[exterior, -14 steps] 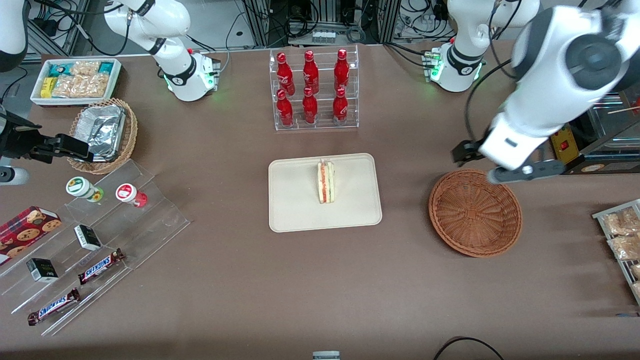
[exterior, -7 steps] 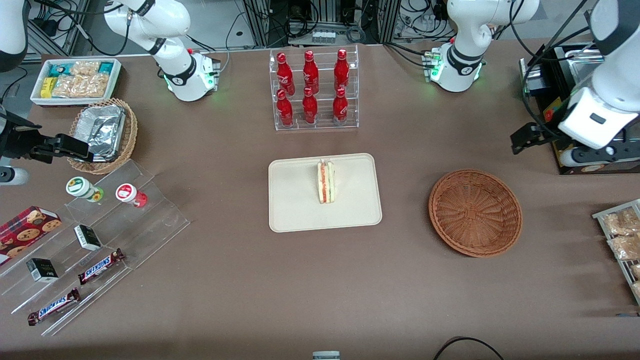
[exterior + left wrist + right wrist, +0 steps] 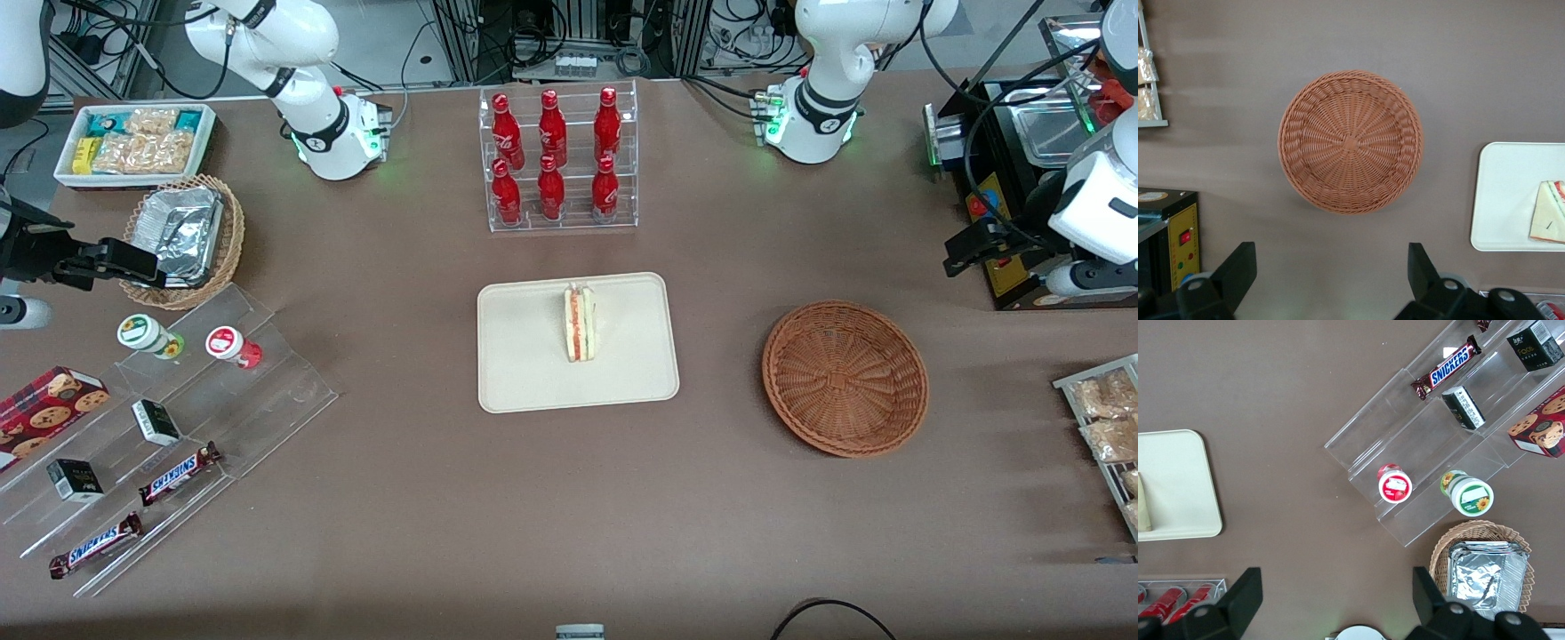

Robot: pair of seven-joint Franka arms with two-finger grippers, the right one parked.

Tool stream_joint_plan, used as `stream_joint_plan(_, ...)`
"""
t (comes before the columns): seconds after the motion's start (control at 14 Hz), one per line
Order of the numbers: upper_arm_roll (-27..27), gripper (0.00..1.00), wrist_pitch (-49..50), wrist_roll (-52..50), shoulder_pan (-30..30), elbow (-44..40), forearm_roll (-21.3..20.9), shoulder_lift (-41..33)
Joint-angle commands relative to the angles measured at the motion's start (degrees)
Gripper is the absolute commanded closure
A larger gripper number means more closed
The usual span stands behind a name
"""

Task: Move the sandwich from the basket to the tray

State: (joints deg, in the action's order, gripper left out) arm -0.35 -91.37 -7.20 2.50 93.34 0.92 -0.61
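Note:
The sandwich (image 3: 580, 323) stands on its edge on the cream tray (image 3: 524, 356) at the table's middle, its red and green filling stripes facing up. The reddish-brown wicker basket (image 3: 845, 378) is empty, toward the working arm's end from the tray. My left gripper (image 3: 1067, 283) is high at the working arm's end of the table, farther from the front camera than the basket, open and empty. In the left wrist view the gripper (image 3: 1328, 273) has its fingers (image 3: 1238, 267) wide apart over bare table, with the basket (image 3: 1350, 141), tray (image 3: 1505, 200) and sandwich (image 3: 1548, 220) in sight.
A clear rack of red bottles (image 3: 556, 160) stands farther back than the tray. A black machine (image 3: 1005, 204) sits beside my gripper. A rack of bagged snacks (image 3: 1107, 427) is at the working arm's end. Clear shelves with snacks (image 3: 160, 418) and a foil-filled wicker basket (image 3: 182, 236) lie toward the parked arm's end.
My left arm has swung away from above the basket's rim toward the working arm's end of the table. The sandwich, tray and basket have not moved.

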Motion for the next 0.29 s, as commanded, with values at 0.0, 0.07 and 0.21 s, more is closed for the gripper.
stream_joint_plan(0.0, -0.3, 0.00, 0.7, 1.2, -0.2, -5.3, 0.5, 3.1)
stream_joint_plan(0.07, -0.2, 0.00, 0.8, 2.3, -0.4, -6.0, 0.8, 3.3)
stream_joint_plan(0.21, -0.4, 0.00, 0.8, 2.5, -0.1, -5.8, 0.4, 3.4)
